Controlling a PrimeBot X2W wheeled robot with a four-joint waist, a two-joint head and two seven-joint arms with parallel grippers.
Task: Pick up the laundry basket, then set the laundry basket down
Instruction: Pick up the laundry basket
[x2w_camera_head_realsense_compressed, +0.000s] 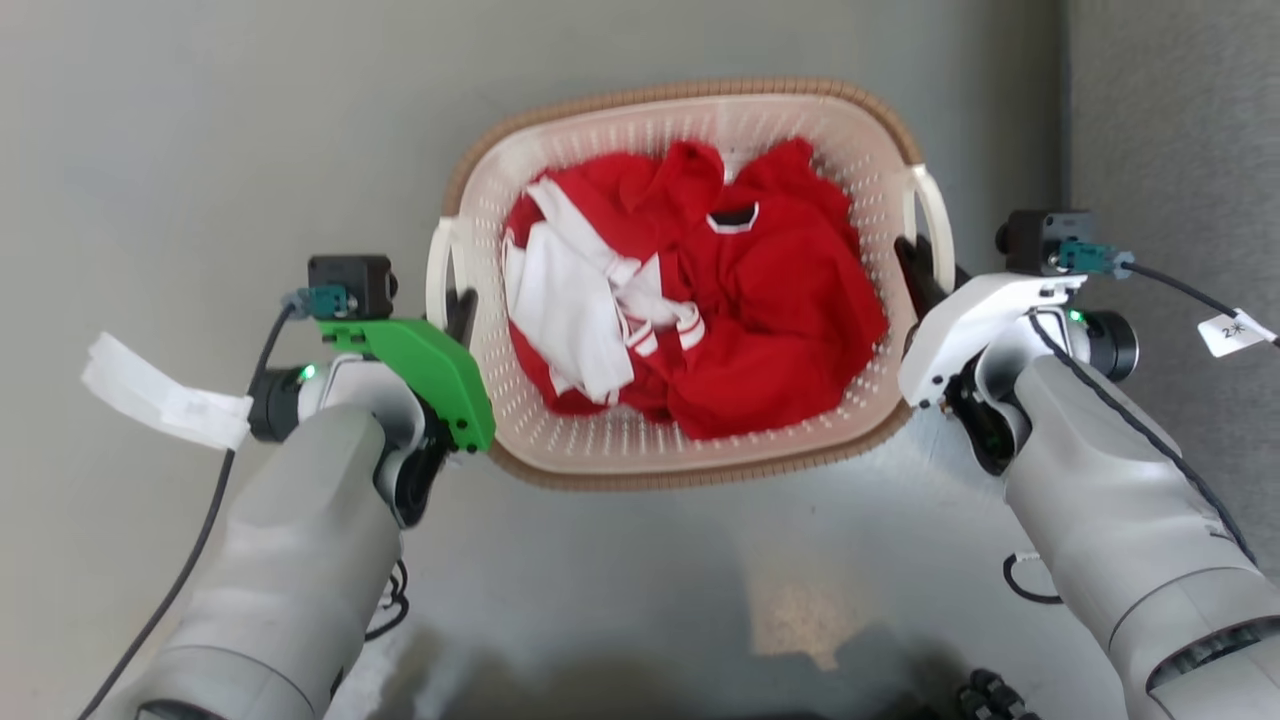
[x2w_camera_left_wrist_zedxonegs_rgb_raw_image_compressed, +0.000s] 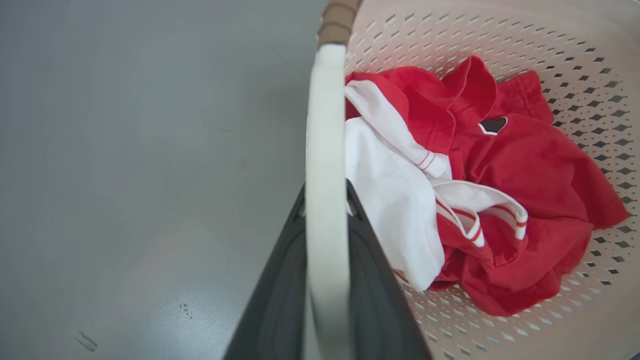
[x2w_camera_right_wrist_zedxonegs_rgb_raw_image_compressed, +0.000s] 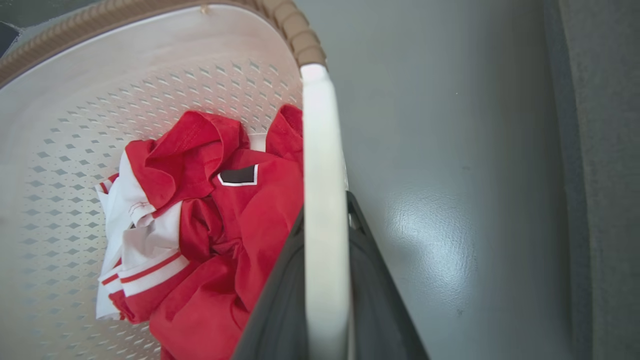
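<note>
On 2 handles (x2w_camera_head_realsense_compressed: 437, 270) of the laundry basket (x2w_camera_head_realsense_compressed: 680, 95): left tool (x2w_camera_head_realsense_compressed: 462, 305); right tool (x2w_camera_head_realsense_compressed: 912, 262); both tight.

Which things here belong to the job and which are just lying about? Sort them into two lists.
Job: laundry basket; left end effector and right end effector, each clamped on one side of it.
Lying about: red and white clothes inside the basket; paper tag by the left wrist.
</note>
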